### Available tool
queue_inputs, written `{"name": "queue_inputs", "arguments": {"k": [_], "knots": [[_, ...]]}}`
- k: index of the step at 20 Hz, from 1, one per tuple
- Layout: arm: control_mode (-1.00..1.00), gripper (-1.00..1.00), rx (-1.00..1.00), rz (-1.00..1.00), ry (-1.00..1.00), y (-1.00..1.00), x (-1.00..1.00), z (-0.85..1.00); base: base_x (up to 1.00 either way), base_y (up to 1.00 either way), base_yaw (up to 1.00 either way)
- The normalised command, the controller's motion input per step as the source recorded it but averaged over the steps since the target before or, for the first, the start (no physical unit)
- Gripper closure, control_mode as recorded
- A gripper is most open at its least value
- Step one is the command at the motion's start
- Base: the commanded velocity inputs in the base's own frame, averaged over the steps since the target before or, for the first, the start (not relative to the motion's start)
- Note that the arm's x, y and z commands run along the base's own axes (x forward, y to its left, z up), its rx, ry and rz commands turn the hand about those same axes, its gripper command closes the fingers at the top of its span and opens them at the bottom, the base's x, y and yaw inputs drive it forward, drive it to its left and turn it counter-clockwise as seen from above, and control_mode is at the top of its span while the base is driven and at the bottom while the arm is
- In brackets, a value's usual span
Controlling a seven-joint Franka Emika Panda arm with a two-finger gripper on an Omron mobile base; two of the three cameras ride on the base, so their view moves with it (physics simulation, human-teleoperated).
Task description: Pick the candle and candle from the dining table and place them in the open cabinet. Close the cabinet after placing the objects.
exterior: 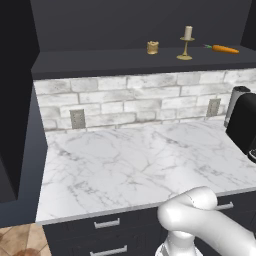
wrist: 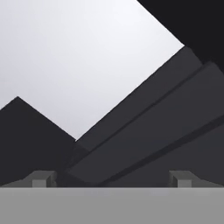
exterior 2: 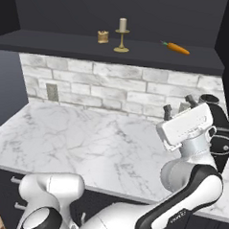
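The gripper [exterior 2: 181,105] stands at the right of the right base view with its jaws spread wide and nothing between them, tilted up toward dark cabinet panelling. Both candles already sit on the open cabinet's shelf [exterior: 100,62] in the upper part of the frame: the squat golden-tan candle [exterior: 152,47] just left of the cream candle on its brass candlestick [exterior: 186,43], with an orange carrot [exterior: 222,49] further right. The step in hand looks like closing the cabinet. To do it well, the arm should likely reach a door's outer edge and sweep it shut without brushing the candlestick. Below lies the marble counter [exterior: 135,165], backed by white brick [exterior: 125,102], with a dark appliance [exterior: 244,122] at the right edge.
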Motion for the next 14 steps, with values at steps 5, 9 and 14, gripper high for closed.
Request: {"name": "queue_inputs", "arguments": {"k": [5, 9, 14], "knots": [[-1.00, -1.00, 0.00, 0.04, 0.05, 0.00, -0.05, -0.21, 0.00, 0.00, 0.00], [-1.00, -1.00, 0.00, 0.00, 0.03, -0.08, 0.07, -0.04, 0.00, 0.00, 0.00], [-1.00, -1.00, 0.04, -0.03, 0.00, -0.25, 0.14, -0.08, 0.00, 0.00, 0.00]]}}
